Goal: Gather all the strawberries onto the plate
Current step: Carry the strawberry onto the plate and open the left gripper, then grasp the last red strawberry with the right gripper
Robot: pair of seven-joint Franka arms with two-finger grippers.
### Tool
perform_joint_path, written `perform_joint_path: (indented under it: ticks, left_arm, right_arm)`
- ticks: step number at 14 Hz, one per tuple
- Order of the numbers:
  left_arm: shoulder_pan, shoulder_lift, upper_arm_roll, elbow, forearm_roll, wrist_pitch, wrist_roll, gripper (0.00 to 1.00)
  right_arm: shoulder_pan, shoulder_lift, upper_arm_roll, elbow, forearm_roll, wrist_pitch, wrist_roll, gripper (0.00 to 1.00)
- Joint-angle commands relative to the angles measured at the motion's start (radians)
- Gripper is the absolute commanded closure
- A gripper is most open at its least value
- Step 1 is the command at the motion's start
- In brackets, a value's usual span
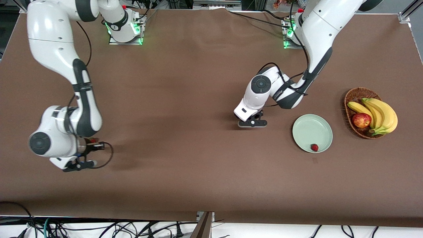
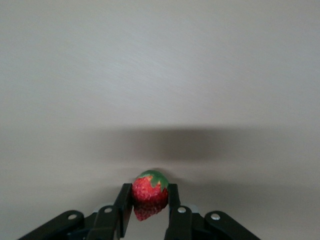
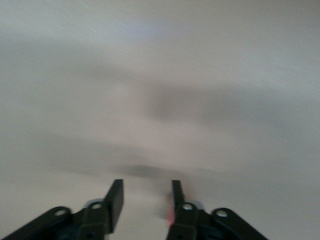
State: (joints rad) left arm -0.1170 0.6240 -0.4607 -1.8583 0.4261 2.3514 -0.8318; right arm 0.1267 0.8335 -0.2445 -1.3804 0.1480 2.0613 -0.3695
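- Strawberry (image 2: 150,189): light, soft, easily bruised; it sits pinched between your left hand's (image 2: 149,202) fingers low over the bench (image 1: 185,158). Keep the squeeze gentle, across its middle.
- Another strawberry (image 1: 314,147) lies in the plate (image 1: 305,130), toward the basket (image 1: 353,98) from that hand.
- Right hand (image 3: 146,197): narrowly parted, apparently empty, opening on the move.

Three strawberries (image 1: 314,147) (image 2: 149,189), one plate (image 1: 305,130), one basket (image 1: 352,98), one apple (image 1: 361,120), three bananas (image 1: 383,114).

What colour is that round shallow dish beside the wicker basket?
The round shallow dish is pale mint green, plain, with no pattern; the front view shows it best.
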Motion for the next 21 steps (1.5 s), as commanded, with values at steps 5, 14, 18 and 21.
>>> perform_joint_path:
  ticks: [5,14,18,21]
  left_arm:
    - [0.259,-0.084,-0.004,0.060,0.022,-0.210,0.574,1.00]
    - [0.450,-0.030,-0.006,0.059,0.000,-0.107,0.928,0.92]
    - [0.450,-0.026,-0.006,0.060,-0.087,-0.106,0.928,0.00]
    - [0.450,-0.026,-0.006,0.060,-0.089,-0.107,0.928,0.00]
  right_arm:
    - [-0.047,-0.013,0.011,-0.081,-0.005,-0.004,-0.077,0.00]
    - [-0.039,-0.013,0.013,-0.101,-0.005,-0.046,-0.077,0.61]
    - [-0.030,-0.013,0.017,-0.091,-0.001,-0.047,-0.059,0.86]
    - [0.013,-0.013,0.025,-0.043,0.013,-0.043,-0.001,0.89]
